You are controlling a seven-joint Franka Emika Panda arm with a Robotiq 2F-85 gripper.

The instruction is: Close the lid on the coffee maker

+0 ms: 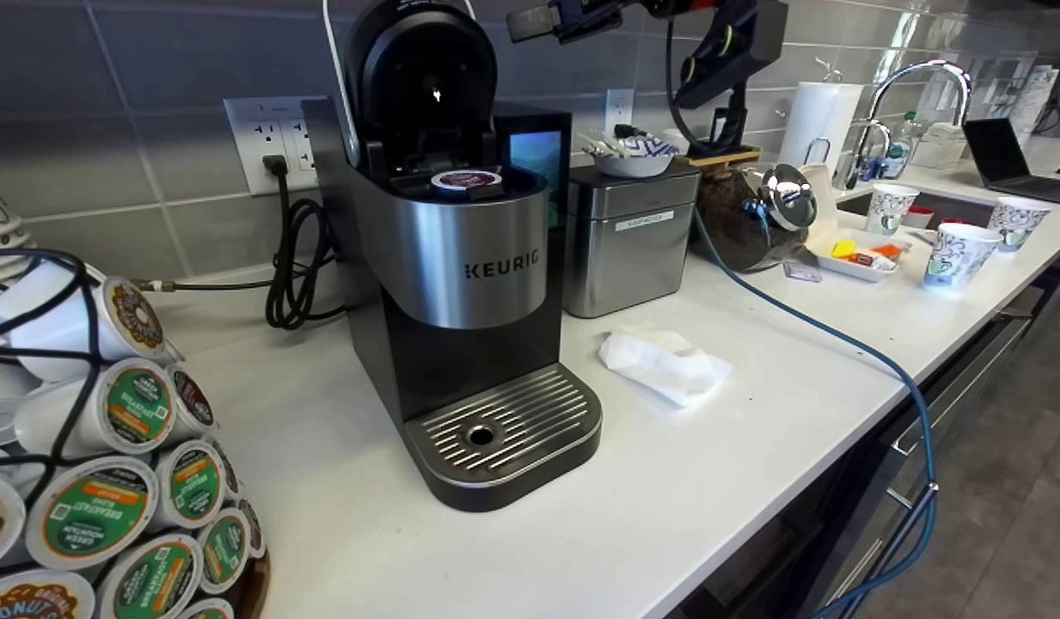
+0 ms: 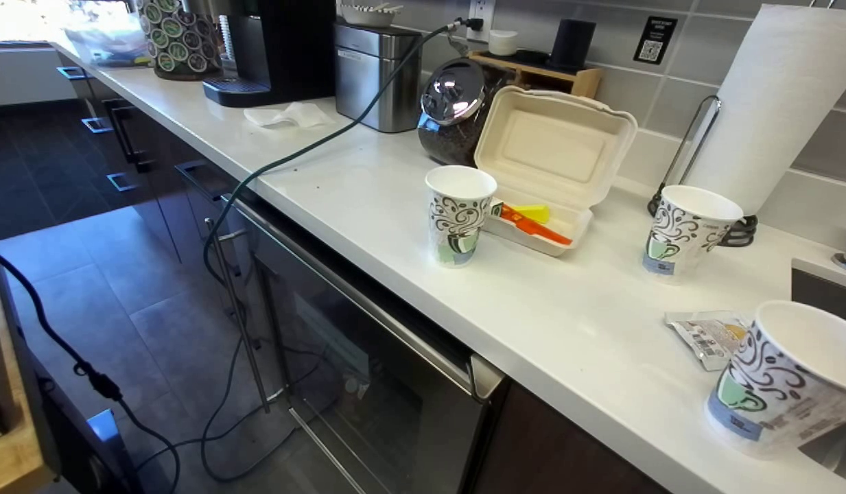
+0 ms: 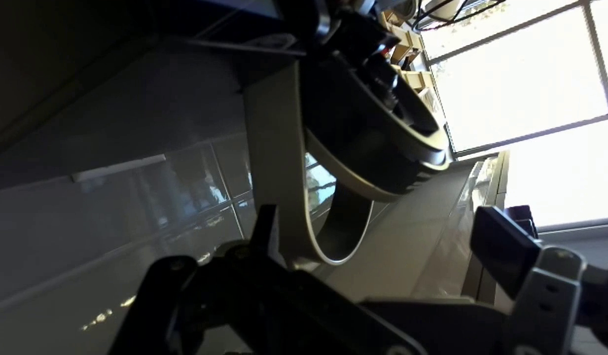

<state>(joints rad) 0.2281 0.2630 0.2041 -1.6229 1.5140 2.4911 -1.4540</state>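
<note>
The silver and black coffee maker (image 1: 461, 258) stands upright on the counter. Its black lid (image 1: 426, 86) is raised, showing its hollow underside, with a silver handle loop behind it. A pod (image 1: 467, 180) sits in the open head. In an exterior view only the coffee maker's lower body (image 2: 296, 55) shows; its lid is out of frame. My gripper (image 1: 534, 22) is beside the raised lid, toward the wall and apart from it. In the wrist view the gripper (image 3: 382, 236) is open and empty. The lid (image 3: 363, 133) and handle loop (image 3: 279, 158) are ahead of the fingers.
A rack of pods (image 1: 134, 404) stands beside the coffee maker. On its other side are a steel box (image 1: 633, 249) with a bowl (image 1: 634, 163) on top, a crumpled napkin (image 1: 663, 365), and a glass jar (image 1: 732, 223). A blue cable (image 1: 839, 344) crosses the counter.
</note>
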